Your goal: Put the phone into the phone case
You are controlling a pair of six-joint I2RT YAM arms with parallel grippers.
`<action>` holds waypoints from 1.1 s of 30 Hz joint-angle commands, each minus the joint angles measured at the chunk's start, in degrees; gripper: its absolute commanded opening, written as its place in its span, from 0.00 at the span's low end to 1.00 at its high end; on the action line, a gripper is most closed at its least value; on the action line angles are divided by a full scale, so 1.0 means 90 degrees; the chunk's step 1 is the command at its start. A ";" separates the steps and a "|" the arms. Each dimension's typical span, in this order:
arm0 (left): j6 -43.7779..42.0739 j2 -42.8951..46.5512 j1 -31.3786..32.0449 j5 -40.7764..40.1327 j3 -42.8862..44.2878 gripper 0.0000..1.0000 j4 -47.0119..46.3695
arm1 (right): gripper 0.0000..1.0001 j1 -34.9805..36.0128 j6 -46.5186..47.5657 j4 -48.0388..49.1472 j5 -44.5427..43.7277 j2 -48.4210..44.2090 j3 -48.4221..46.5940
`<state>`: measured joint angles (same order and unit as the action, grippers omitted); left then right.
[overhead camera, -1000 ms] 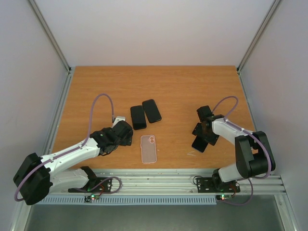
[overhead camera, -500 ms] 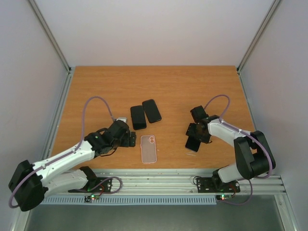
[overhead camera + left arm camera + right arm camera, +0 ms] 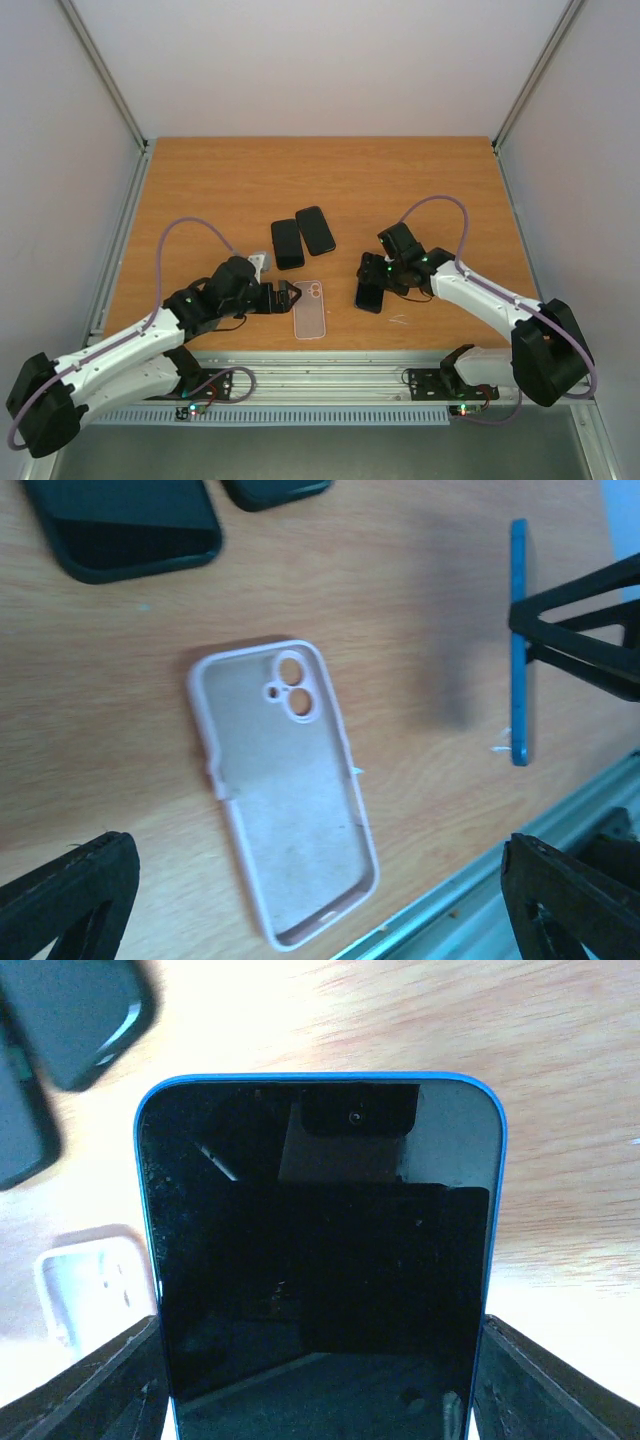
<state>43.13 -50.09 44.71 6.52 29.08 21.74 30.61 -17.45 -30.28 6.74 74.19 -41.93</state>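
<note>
Phone (image 3: 320,1260) is being clamped across its long edges by the right gripper (image 3: 378,275). It is being held screen up near the right of the pink case (image 3: 285,790), not yet in it. Left gripper (image 3: 285,297) is being held wide open and empty at the case's left edge.

To seat it well, it should be laid flat, camera end matched to the cutouts, and one end tucked in first while the case is being pinned.

Orange wood table (image 3: 420,180) is being shared with two dark items (image 3: 287,243). Pale walls are all round.

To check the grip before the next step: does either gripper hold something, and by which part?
The right gripper holds the blue phone by its two long side edges. The left gripper is open and holds nothing.
</note>
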 commanded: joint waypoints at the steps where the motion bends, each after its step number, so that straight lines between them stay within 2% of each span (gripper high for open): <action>1: 0.0378 -0.0278 -0.0009 0.1038 -0.0330 0.99 -0.1699 | 0.63 0.0416 -0.0376 0.0401 0.0176 -0.0344 -0.0249; 5: 0.0636 -0.0960 0.0155 0.1320 -0.0379 0.99 -0.2542 | 0.63 0.0724 -0.0550 0.0601 0.0174 -0.0476 -0.0282; 11: 0.0784 -0.1734 0.0754 0.1126 -0.0130 0.98 -0.3338 | 0.63 0.1213 -0.0808 0.0840 -0.0124 -0.0560 -0.0307; 18: 0.1089 -0.2327 0.1024 0.0855 -0.0069 0.90 -0.3858 | 0.63 0.1707 -0.1002 0.1136 -0.0369 -0.0561 -0.0292; 22: 0.1236 -0.2465 0.1091 0.0730 -0.0140 0.73 -0.4155 | 0.63 0.1876 -0.1067 0.1269 -0.0440 -0.0522 -0.0292; 33: 0.1321 -0.2418 0.1155 0.0711 -0.0385 0.14 -0.4606 | 0.64 0.1989 -0.1064 0.1641 -0.0298 -0.0452 -0.0208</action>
<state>54.89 -71.99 54.87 14.09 27.00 -14.92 47.86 -26.13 -19.73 4.27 70.54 -42.83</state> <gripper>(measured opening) 0.198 0.754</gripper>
